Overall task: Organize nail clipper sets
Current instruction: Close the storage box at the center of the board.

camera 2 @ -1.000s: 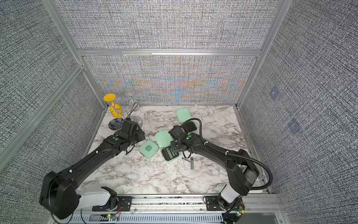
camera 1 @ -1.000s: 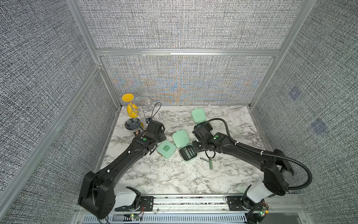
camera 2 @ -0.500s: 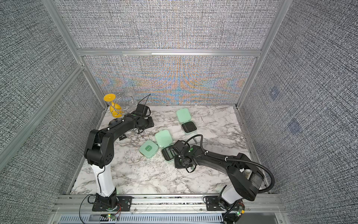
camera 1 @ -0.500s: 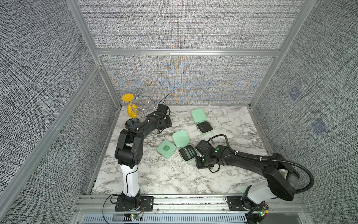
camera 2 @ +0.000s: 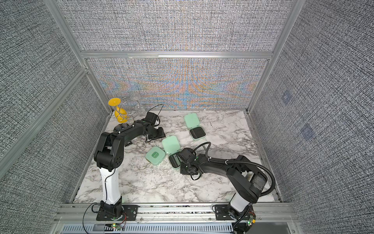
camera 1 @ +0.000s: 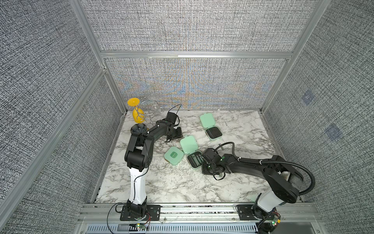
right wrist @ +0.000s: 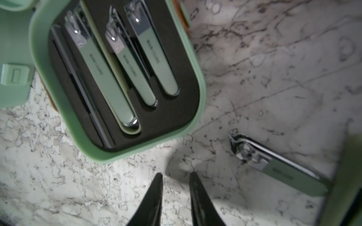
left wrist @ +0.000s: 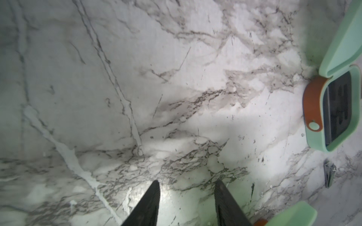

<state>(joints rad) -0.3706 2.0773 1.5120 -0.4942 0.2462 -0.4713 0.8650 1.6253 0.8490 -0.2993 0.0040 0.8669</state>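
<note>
Right gripper (right wrist: 176,174) has drawn back, fingers narrowly parted, empty; loose nail clipper (right wrist: 274,166) just beside tips, filled open case (right wrist: 127,154) just beyond; left gripper (left wrist: 187,181) has swung away, parted, empty, over bare marble tabletop (left wrist: 117,97), so probably next set beginning.

**Plastic, polished metal and marble look**

The tabletop (camera 1: 182,182) looks like smooth white stone with grey veins, faintly glossy. The open case (right wrist: 137,148) is satin mint-green plastic; its insert (right wrist: 176,109) is matt black and foam-like. The clippers (right wrist: 135,78) in it are metal, with mirror-polished heads and matt pale-green levers. The loose clipper (right wrist: 284,172) has the same finish. A second case (left wrist: 317,140) carries a smooth orange-brown strap (left wrist: 311,101). The walls (camera 1: 182,30) look like coarse grey woven cloth, set in brushed aluminium framing (camera 1: 194,54).
</note>
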